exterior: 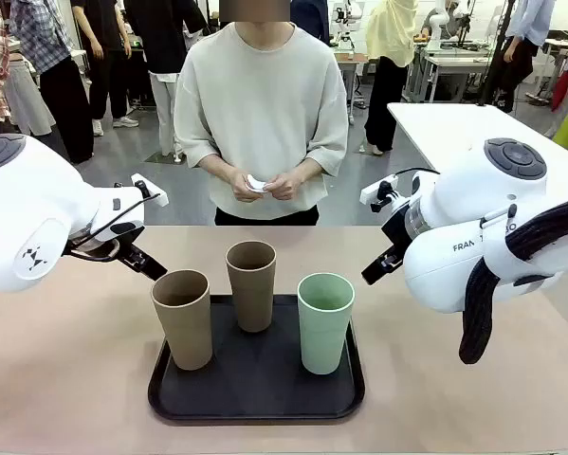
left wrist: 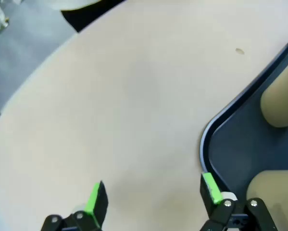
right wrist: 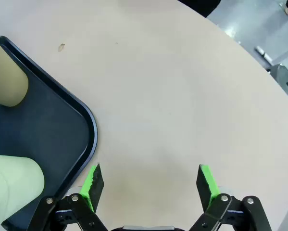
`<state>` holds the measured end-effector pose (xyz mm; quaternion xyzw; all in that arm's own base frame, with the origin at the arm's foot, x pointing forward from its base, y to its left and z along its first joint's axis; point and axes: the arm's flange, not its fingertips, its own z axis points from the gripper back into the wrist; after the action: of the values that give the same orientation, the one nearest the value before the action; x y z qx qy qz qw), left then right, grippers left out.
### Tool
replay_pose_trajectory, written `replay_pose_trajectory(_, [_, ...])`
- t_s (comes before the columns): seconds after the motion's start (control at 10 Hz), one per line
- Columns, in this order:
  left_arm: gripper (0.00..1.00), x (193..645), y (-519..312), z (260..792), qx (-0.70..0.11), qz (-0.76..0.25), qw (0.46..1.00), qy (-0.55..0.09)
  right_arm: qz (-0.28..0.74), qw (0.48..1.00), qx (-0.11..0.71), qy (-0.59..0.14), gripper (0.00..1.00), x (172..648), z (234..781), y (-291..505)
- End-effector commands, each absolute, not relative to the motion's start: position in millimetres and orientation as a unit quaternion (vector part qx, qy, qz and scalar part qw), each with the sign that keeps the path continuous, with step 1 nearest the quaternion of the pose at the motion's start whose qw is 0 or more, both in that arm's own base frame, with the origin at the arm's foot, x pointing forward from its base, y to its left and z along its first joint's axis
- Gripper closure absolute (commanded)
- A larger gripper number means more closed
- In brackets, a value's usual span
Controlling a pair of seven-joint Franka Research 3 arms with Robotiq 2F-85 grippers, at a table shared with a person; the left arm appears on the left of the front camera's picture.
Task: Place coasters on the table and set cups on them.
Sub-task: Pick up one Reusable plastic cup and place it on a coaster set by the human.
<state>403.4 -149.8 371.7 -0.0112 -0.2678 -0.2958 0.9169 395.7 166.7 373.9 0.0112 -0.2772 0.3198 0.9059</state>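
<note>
**Coasters not yet down**

The coasters (exterior: 255, 183) sit in the person's hands (exterior: 285, 185) — none on the bench (exterior: 65, 379). Three cups (exterior: 251, 284) stand on the tray (exterior: 255, 403). Left gripper (left wrist: 152, 190) and right gripper (right wrist: 149, 179) hover spread (empty). Next, likely: coasters laid, then cups lifted over.

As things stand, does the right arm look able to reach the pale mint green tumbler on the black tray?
Probably yes: the right gripper hangs open over the beige table beside the black tray corner, and the pale mint green tumbler stands nearest that side, with nothing between them.
</note>
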Motion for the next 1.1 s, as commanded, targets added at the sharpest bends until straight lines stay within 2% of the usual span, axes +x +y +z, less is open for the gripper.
replay_pose_trajectory(0.0, [0.00,403.3,-149.9,371.6,-0.011,-0.296,0.917,-0.268,0.320,0.906,0.011,-0.277,0.00,395.7,373.9,166.7])
replay_pose_trajectory(1.0, [0.00,403.3,-149.9,371.6,-0.011,-0.296,0.917,-0.268,0.320,0.906,0.011,-0.277,0.00,395.7,373.9,166.7])
